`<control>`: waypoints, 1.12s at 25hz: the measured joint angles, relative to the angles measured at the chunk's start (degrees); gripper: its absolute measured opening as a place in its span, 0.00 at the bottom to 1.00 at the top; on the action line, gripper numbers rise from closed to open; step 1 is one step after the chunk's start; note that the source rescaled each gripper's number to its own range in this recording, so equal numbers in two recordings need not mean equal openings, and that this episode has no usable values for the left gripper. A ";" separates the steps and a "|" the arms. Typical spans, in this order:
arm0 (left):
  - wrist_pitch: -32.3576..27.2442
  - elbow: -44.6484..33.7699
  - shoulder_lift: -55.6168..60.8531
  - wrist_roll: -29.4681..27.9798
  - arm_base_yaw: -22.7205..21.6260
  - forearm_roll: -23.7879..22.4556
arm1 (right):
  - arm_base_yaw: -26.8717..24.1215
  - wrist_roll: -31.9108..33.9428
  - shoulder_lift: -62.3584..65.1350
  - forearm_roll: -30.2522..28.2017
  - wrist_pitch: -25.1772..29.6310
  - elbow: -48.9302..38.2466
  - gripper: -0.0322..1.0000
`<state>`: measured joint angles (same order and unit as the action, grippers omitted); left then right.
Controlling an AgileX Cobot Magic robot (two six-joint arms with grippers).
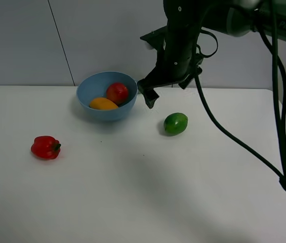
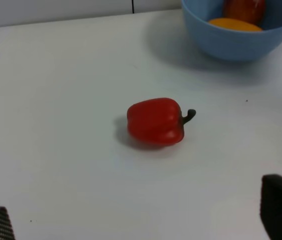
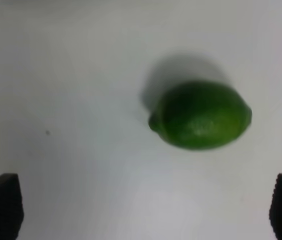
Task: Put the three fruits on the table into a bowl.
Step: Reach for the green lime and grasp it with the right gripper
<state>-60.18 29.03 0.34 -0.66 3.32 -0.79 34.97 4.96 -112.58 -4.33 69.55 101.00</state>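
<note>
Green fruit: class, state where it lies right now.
In the exterior high view the green fruit lies on the table, right of the light-blue bowl and apart from it, near the right gripper.

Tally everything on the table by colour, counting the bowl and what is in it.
Red: 2 (pomegranate, pepper)
Orange-yellow: 1 (mango)
Green: 1 (green fruit)
Light blue: 1 (bowl)
Total: 5
</note>
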 joint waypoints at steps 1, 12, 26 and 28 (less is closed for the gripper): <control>0.00 0.00 0.00 0.00 0.00 0.00 | -0.67 0.72 0.00 0.13 0.08 -1.05 1.00; 0.00 0.00 0.00 0.00 0.00 0.00 | -6.75 8.60 0.16 1.99 0.51 -8.98 1.00; 0.00 0.00 0.00 0.00 0.00 0.00 | -11.30 30.21 -0.78 1.46 -5.05 -9.68 0.92; 0.00 0.00 0.00 0.00 0.00 0.00 | -11.30 31.19 -1.94 1.70 -5.13 -9.68 0.92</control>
<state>-60.18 29.03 0.34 -0.66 3.32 -0.79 23.67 36.15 -114.52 -2.64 64.42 91.32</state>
